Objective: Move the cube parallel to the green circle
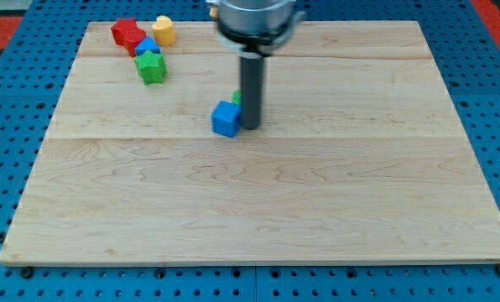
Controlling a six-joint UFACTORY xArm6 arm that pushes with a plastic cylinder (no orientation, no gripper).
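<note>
A blue cube (226, 118) lies near the middle of the wooden board (258, 201), a little above centre. My tip (251, 127) rests on the board just right of the cube, touching or nearly touching its right side. A green piece (236, 98), probably the green circle, peeks out from behind the rod just above the cube; most of it is hidden by the rod.
A cluster sits at the view's top left: two red blocks (127, 33), a yellow block (164, 30), a small blue block (147, 47) and a green block (151, 68). The board lies on a blue perforated table (7, 168).
</note>
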